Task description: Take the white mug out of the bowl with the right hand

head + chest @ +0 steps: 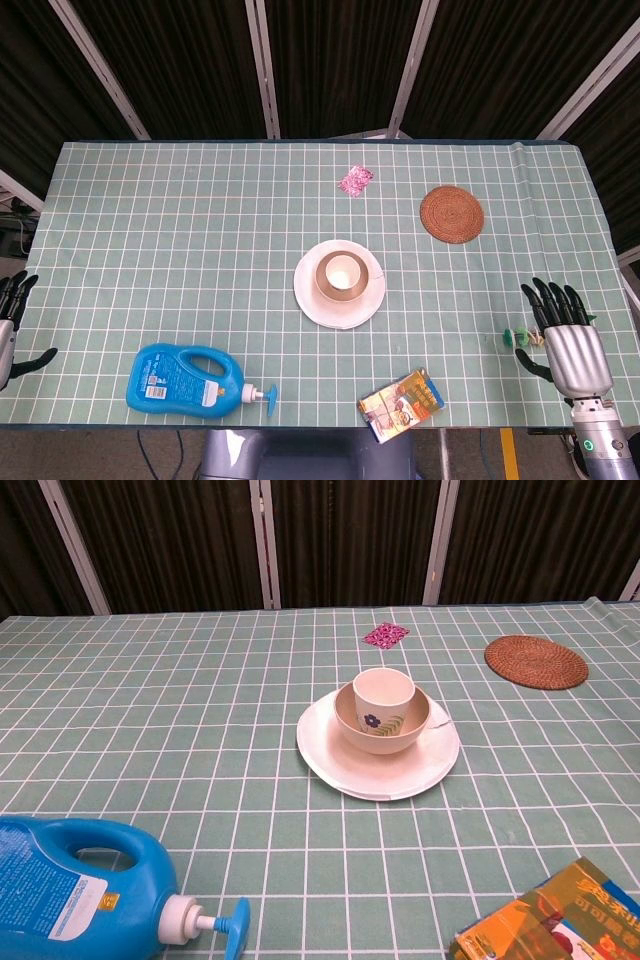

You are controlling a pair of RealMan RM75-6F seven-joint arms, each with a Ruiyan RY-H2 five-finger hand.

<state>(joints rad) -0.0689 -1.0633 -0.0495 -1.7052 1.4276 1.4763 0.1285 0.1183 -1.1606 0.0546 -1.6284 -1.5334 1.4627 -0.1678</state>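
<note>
White mug (384, 692) stands upright inside the beige bowl (381, 728), and the bowl sits on a white plate (420, 765) near the middle of the green checked tablecloth (200, 240). The chest view shows the nesting from the side: the mug's rim rises above the bowl's rim, and a small flower print marks the mug's outer wall. From the head view the same stack reads only as concentric rings, with the mug (340, 273) a pale disc in the centre.

Only the head view shows the hands. The right hand (566, 335) hovers over the table's right edge, well apart from the bowl, its dark fingers straight and spread, gripping nothing. A small green object (518, 336) lies just beside its thumb (too small to identify). The left hand (14, 320) is mostly cut off at the left edge; its visible fingers seem spread and empty, though little of it can be seen.

A round woven coaster (452, 214) lies on the far right, a pink crumpled wrapper (356, 181) behind the plate. Nearer, a blue pump bottle (185, 379) lies on its side at the left, and a colourful packet (402, 404) lies at the front edge.
</note>
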